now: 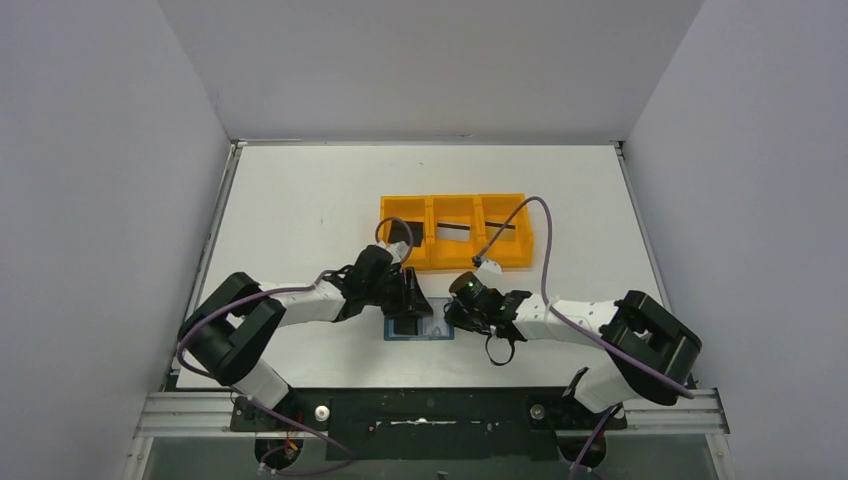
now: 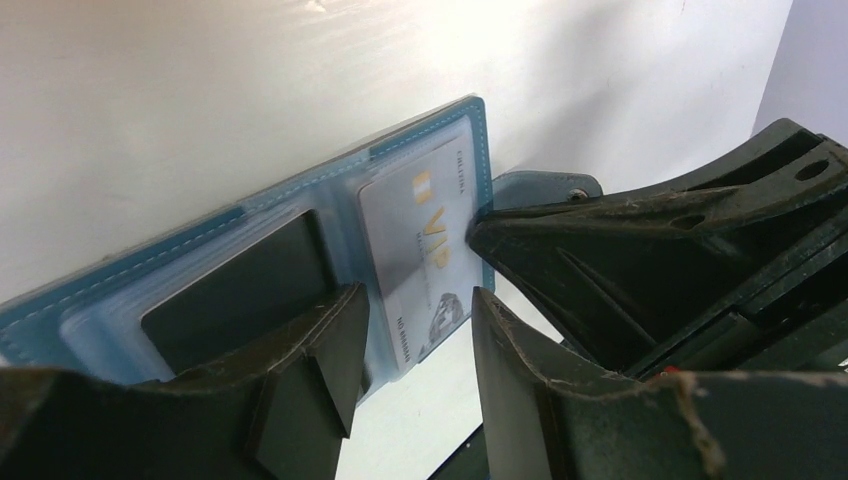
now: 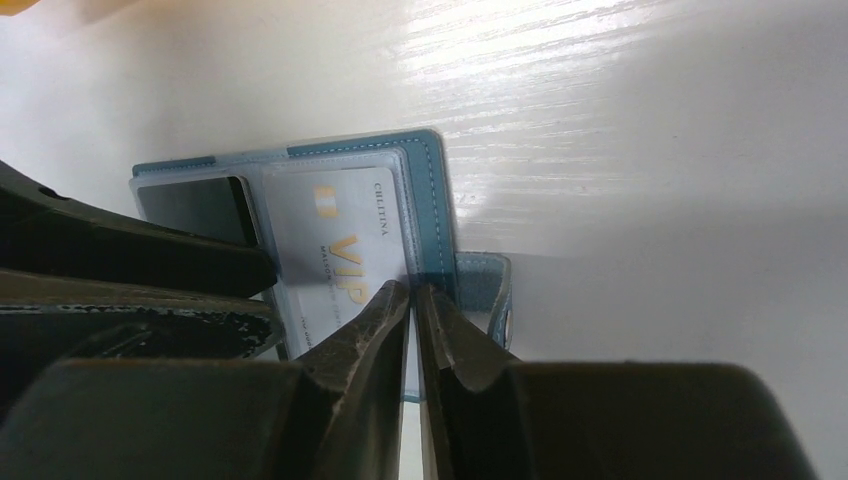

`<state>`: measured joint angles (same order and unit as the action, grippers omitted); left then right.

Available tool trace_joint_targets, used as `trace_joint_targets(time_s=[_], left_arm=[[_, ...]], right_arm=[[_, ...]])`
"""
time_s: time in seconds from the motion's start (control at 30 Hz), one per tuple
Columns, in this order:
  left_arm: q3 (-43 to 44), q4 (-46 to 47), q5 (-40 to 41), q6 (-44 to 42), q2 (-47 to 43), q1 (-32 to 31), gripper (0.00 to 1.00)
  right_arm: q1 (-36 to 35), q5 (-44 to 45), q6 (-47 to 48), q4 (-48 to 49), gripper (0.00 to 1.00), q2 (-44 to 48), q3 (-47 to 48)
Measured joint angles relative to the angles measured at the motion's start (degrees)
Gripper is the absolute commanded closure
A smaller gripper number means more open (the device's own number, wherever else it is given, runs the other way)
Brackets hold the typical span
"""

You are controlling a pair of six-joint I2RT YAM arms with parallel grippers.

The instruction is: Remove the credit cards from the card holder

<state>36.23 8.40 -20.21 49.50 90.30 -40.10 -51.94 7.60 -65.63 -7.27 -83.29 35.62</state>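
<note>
From above, the teal-blue folding card holder [image 1: 420, 329] lay open at the middle of the white tabletop's [image 1: 300, 200] near edge. Behind it, an orange three-compartment plastic tray [image 1: 428, 201] held a black, a silver and a gold card.

In the left wrist view, the left gripper [image 2: 415, 330] stood half open, gripping nothing and moving just above the holder, likely to grasp a card. A black card [image 2: 235, 285] and a silver-grey VIP card [image 2: 415, 240] sat pocketed.

In the right wrist view, the right gripper [image 3: 412, 295] was closed to a slit on the holder's right edge, apparently to steady it.
</note>
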Motion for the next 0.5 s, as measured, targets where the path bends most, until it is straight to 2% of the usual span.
trace_joint_targets(time_s=[0.4, 0.5], left_arm=[[1.14, -0.04, 1.42, 0.44, 1.95, -1.51, 0.60], [1.14, -0.17, 1.88, 0.90, 1.95, -1.51, 0.67]], right_arm=[[1.68, -3.32, -0.94, 2.93, 0.92, 0.42, -1.73], [1.68, -3.37, -0.94, 2.93, 0.94, 0.42, -1.73]])
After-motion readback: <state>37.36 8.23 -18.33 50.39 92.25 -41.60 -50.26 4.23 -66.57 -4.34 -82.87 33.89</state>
